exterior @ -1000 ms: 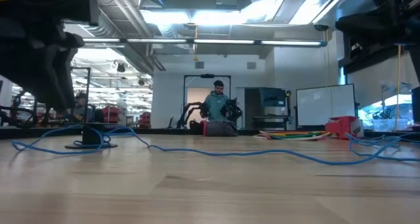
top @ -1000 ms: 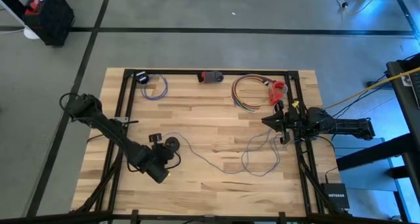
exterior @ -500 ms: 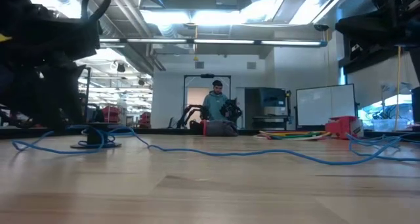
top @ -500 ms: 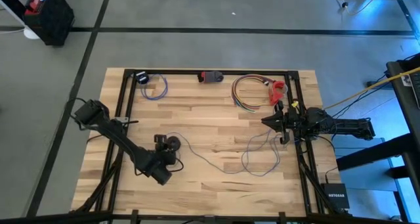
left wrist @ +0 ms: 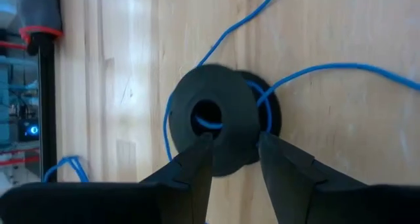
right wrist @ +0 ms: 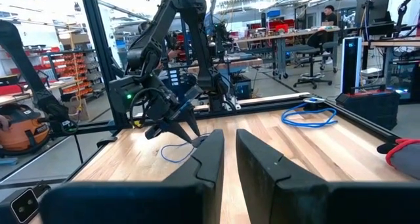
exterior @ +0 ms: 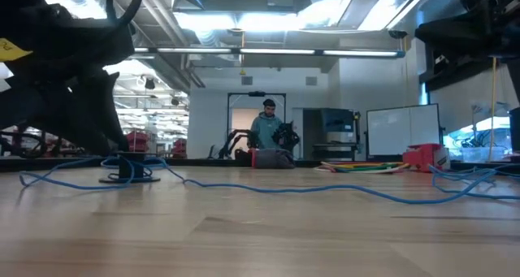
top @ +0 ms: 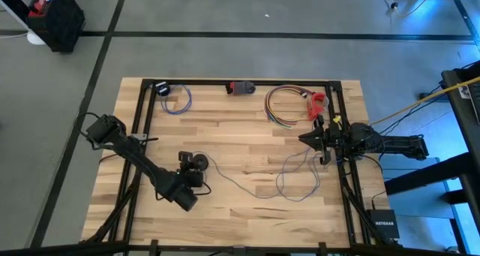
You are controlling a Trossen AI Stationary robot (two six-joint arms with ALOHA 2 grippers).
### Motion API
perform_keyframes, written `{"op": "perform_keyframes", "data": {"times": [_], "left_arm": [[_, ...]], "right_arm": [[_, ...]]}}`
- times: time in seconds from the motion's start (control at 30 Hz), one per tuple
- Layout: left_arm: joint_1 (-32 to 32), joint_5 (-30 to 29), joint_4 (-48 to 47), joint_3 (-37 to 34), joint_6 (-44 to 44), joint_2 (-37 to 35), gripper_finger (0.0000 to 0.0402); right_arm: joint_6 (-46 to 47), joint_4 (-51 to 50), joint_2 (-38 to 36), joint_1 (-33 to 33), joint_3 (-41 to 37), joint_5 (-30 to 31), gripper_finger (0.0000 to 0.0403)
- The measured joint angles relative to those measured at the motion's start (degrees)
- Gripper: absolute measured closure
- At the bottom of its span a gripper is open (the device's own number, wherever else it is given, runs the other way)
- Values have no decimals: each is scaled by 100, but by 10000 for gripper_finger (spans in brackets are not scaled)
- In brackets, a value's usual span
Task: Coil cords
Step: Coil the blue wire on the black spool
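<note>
A thin blue-grey cord (top: pixel 247 187) winds loosely across the table from the right side to a black round disc (top: pixel 200 163) at the left middle. The disc lies flat on the wood (exterior: pixel 130 173), and the cord's end runs into its centre hole (left wrist: pixel 209 119). My left gripper (left wrist: pixel 234 137) slants down over the disc's near rim, open, with a fingertip on either side of a stretch of that rim. My right gripper (top: pixel 304 138) waits level at the table's right side, its fingers (right wrist: pixel 211 152) only a narrow gap apart with nothing between them. My left gripper comes at the disc slanting down from the table's near left. Its two fingertips (left wrist: pixel 203 145) stand over the disc's near rim (left wrist: pixel 233 159). Whether they touch the rim I cannot tell. The disc stays flat on the table.
A black frame rail (top: pixel 139 128) runs along the table's left, far and right sides. At the far edge lie a small coiled blue cord with a black piece (top: pixel 171 95), a dark red-black item (top: pixel 240 87), a multicoloured coil (top: pixel 283 106) and a red item (top: pixel 319 103). A person stands in the room beyond (exterior: pixel 268 127).
My left gripper has come down a little toward the disc and rolled about its own pointing line. The disc has slid a short way toward the table's right, taking the cord's end with it. The rest of the cord lies as before.
</note>
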Motion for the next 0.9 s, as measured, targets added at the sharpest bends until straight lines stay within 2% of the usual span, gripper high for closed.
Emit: {"op": "perform_keyframes", "data": {"times": [0.27, 0.63, 0.73, 0.9], "left_arm": [[84, 3, 259, -13, 539, 77, 284], [293, -149, 246, -275, 338, 146, 286], [295, -161, 251, -275, 363, 146, 307], [328, -348, 216, -271, 68, 136, 381]], "right_arm": [[-2, -168, 0, -2, 0, 25, 356], [-19, -237, 0, -1, 2, 31, 356], [-20, -239, 0, 0, 2, 31, 356], [-22, -235, 0, 0, 2, 33, 356]]}}
